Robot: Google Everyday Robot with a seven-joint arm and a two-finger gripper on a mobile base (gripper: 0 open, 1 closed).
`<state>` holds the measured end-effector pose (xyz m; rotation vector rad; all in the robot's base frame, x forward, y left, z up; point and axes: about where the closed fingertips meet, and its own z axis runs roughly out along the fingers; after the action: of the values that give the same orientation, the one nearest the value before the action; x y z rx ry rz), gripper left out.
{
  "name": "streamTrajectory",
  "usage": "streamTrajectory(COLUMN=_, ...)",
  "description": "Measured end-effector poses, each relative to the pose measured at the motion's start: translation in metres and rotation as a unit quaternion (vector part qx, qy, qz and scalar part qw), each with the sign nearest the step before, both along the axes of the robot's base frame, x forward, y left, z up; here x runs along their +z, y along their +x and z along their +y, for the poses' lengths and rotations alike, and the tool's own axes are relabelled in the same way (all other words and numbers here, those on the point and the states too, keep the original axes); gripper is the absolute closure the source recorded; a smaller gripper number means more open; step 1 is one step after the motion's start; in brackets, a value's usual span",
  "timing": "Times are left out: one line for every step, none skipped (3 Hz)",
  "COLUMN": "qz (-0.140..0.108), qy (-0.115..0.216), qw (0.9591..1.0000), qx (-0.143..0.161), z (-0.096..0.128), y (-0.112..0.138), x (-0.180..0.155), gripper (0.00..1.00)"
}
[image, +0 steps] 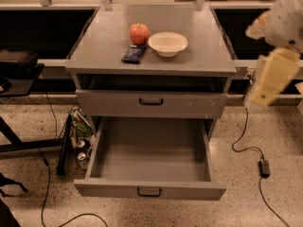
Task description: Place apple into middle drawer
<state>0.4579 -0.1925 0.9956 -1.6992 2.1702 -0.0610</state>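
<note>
**Step in hand:** approach, judged so. Nothing is picked up yet.

**Gripper** (273, 78): pale cream, blurred, at the right edge of the camera view, off the cabinet's right side and above worktop height. The jaws are open.

**Round red-orange apple** (139, 33): rests on the flat grey metal worktop (109, 27), well apart from the jaws, up and to their left in the view.

**Cream-white bowl** (168, 43): just beside the apple, between it and the jaws.

**Flat dark blue packet** (134, 54): at the apple's near side.

**Wide grey metal middle drawer** (149, 157): pulled fully out, empty, below and left of the jaws. The closed grey drawer front (113, 103) sits above it.

**Next move, as judged:** the jaws must move over the worktop, pass the bowl and close on the apple without nudging it.

**Room:** speckled stone floor (236, 212); a black cable with adapter (264, 167) lies beneath the jaws.
</note>
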Motion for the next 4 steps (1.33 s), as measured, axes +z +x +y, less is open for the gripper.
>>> streamTrajectory(qz=-0.005, qy=0.097, qw=0.9953, qx=-0.005, z=0.059, y=0.057, x=0.025, gripper=0.0)
streamTrajectory(qz=0.019, qy=0.19, qw=0.9807, qx=-0.041, z=0.113, y=0.115, x=0.037, gripper=0.0)
streamTrajectory(qz=0.029, qy=0.209, qw=0.9749, qx=-0.07, z=0.12, y=0.121, x=0.042, gripper=0.0)
streamTrajectory(qz=0.029, qy=0.209, qw=0.9749, qx=-0.07, z=0.12, y=0.121, x=0.042, gripper=0.0)
